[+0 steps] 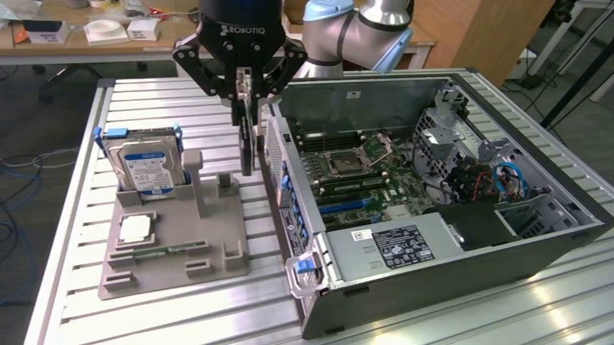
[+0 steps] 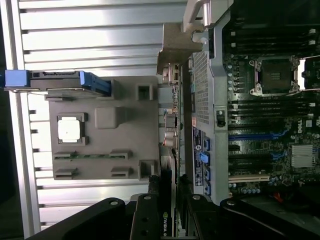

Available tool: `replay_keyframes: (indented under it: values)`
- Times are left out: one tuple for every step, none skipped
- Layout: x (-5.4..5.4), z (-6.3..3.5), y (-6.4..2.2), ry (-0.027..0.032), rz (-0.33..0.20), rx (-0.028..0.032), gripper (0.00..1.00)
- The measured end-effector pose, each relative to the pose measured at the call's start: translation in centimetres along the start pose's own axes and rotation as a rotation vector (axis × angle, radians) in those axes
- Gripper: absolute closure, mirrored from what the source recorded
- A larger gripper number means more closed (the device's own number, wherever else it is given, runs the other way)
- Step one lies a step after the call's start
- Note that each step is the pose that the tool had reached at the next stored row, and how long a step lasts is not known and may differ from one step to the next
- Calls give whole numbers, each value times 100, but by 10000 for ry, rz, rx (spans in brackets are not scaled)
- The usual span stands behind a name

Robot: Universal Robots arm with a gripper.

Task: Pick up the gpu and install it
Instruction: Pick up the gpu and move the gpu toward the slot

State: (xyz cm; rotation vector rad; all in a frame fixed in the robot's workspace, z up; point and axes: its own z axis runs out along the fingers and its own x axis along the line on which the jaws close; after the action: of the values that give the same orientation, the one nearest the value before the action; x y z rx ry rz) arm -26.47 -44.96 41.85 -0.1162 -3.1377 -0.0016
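**A:** What is the tool (image 1: 244, 85) doing?

**B:** It is clenched on the gpu (image 1: 247, 136), pinching the card's upper edge. The card hangs edge-on straight below the tool, a dark blade lifted off the counter (image 1: 67, 244).

**A:** And where does it hang among the rest?

**B:** The exterior view puts it between the grey holder tray (image 1: 216, 241) and the open computer case (image 1: 403, 302), close to the case's rear panel. The hard drive (image 1: 144, 167) stands upright in the tray, off to the exterior view's left of the tool.

**A:** Does the wrist view add anything?

**B:** It looks down along the card. The fingers (image 2: 145, 220) press on both faces of the gpu (image 2: 166, 222), and a small green logo shows on its edge. Below the tool the card lines up with the gap between tray and case. The tray's pockets are seen flat on, with the processor (image 2: 69, 129) in one and the memory stick (image 2: 92, 155) beside it. The motherboard (image 2: 270, 140) and its processor socket (image 2: 275, 75) are seen square on too.

**A:** And what does the exterior view alone give?

**B:** The card's height above the tray.
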Motion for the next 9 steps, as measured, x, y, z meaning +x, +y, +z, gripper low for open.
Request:
replay_keyframes:
  values:
    - [-8, 0, 1, 0, -6, 1, 74]
    - [-14, 0, 1, 0, -14, 0, 74]
    - [-20, 0, 1, 0, -22, 0, 74]
    - [-23, 0, 2, 0, -33, 0, 74]
    - [-24, 0, 2, 1, -41, 1, 74]
    - [-25, 0, 2, 0, -48, 0, 74]
    - [-30, 0, 2, 0, -60, 0, 74]
    - [-33, 1, 2, 0, -71, 0, 74]
    - [-35, 1, 3, -1, -80, 0, 74]
